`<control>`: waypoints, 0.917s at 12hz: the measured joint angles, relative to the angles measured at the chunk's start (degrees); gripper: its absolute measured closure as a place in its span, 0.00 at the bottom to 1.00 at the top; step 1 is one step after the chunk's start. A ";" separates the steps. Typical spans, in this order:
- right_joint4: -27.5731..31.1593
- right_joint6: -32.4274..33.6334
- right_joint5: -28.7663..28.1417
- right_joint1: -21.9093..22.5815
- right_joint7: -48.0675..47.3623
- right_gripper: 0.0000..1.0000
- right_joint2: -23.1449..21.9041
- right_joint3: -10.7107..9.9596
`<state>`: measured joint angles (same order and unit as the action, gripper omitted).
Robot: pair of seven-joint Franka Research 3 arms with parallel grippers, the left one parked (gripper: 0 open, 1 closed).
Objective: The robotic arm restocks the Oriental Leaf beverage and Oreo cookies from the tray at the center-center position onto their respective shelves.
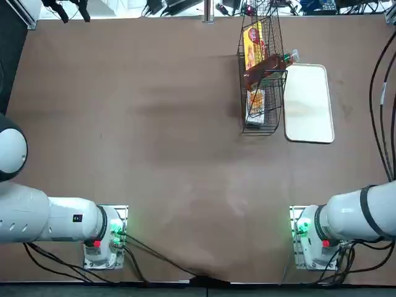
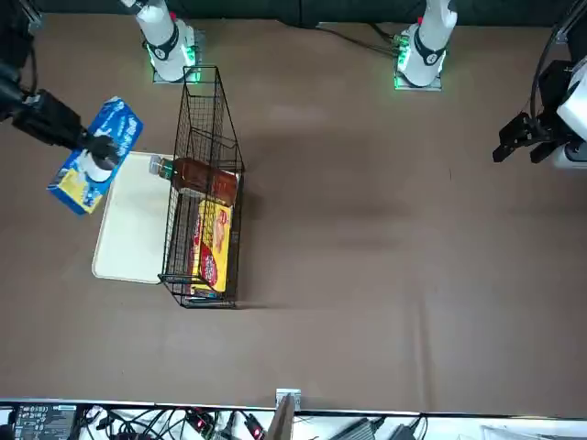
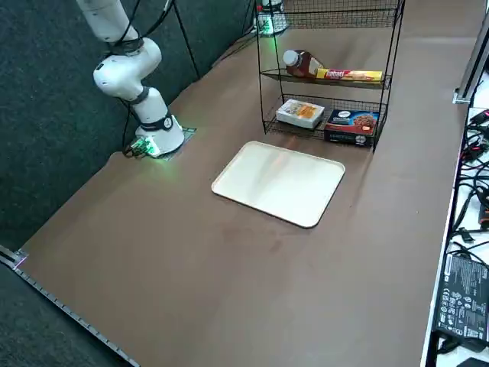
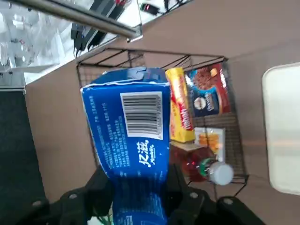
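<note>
1. Blue Oreo packet (image 4: 129,126): we see the jaws of the right gripper (image 4: 140,190) pinching it, raised and facing the rack; the dark fingers (image 4: 176,187) partly hide its lower part.
2. Through the mesh of the wire rack (image 3: 328,80), we make out the tea bottle (image 3: 302,63) lying beside a yellow-and-red box (image 3: 350,75), above two other packages.
3. We find the white tray (image 3: 279,183) beside the rack on the brown table (image 3: 229,290).
4. Beyond the table, we notice tangled cables (image 2: 138,423).

Blue with white markings is seen on the packet (image 4: 129,126), yellow and red on the box (image 2: 214,246), white on the tray (image 3: 279,182), and brown on the counter (image 3: 229,290).
</note>
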<state>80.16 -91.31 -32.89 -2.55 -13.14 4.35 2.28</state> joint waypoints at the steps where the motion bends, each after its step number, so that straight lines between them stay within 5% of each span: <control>1: 0.00 -0.01 0.00 1.14 -0.87 0.45 0.06 0.02; 11: 1.48 -0.07 0.12 8.07 -2.48 0.44 3.00 0.05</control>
<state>81.64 -91.38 -32.76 5.52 -15.62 7.35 2.33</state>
